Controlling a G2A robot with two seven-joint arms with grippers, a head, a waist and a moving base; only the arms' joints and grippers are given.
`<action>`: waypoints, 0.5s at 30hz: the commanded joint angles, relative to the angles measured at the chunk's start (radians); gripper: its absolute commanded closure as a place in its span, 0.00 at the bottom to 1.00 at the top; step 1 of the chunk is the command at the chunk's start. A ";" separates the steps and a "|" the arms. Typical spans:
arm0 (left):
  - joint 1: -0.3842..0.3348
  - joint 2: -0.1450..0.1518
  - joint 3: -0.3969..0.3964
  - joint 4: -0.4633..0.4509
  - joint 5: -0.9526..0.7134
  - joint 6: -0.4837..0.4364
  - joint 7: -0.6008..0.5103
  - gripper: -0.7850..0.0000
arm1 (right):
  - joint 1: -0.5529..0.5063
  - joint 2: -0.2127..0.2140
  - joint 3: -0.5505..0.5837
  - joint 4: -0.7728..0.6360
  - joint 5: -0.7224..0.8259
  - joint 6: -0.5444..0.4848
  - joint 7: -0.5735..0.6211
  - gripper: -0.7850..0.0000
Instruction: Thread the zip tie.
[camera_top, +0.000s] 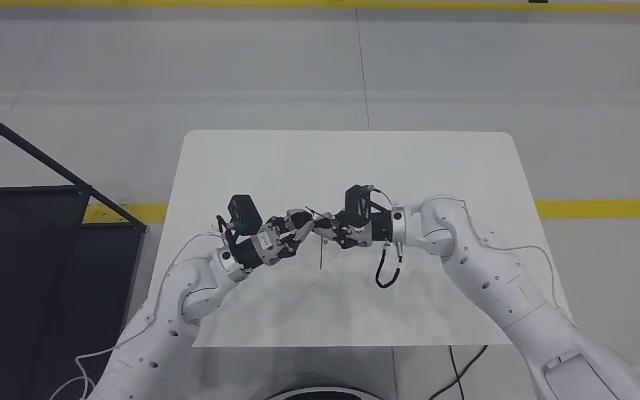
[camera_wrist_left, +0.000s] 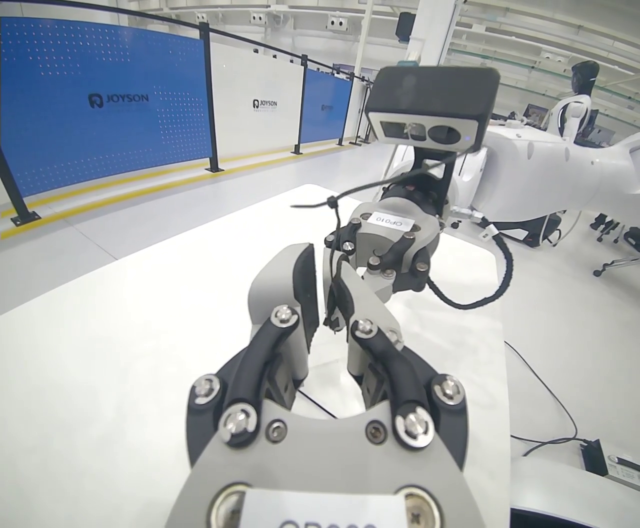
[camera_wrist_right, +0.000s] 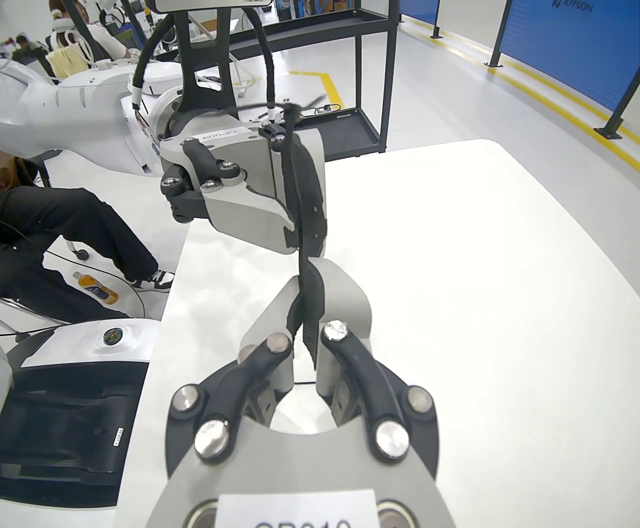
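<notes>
A thin black zip tie (camera_top: 320, 252) hangs between the two grippers above the middle of the white table (camera_top: 450, 180). Its head (camera_wrist_left: 330, 202) is uppermost, with a thin tail running crosswise through it. The toothed strap (camera_wrist_right: 291, 170) drops from the head down past both grippers. My right gripper (camera_wrist_right: 307, 295) is shut on the strap's lower part, pads pressed together. My left gripper (camera_wrist_left: 327, 272) faces it tip to tip, fingers a narrow gap apart, with the strap lying against one pad. From above, the left gripper (camera_top: 303, 226) and right gripper (camera_top: 333, 232) nearly touch.
A black cable (camera_top: 385, 268) loops off the right wrist high above the table. A dark shelf rack (camera_top: 40, 260) stands off the table's left side. Bare table surface lies all around the grippers, with more cables at the front edge (camera_top: 455, 370).
</notes>
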 joint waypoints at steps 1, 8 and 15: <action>-0.001 -0.001 0.000 0.002 0.000 0.000 0.000 0.80 | 0.000 0.001 0.000 0.000 0.003 0.000 0.000 1.00; -0.002 -0.001 -0.010 0.011 -0.004 -0.003 0.004 0.81 | 0.003 0.005 -0.001 0.005 0.011 0.000 0.001 1.00; 0.013 0.002 -0.037 0.016 -0.026 -0.021 0.010 0.82 | 0.005 0.014 0.003 0.005 0.014 0.000 -0.003 1.00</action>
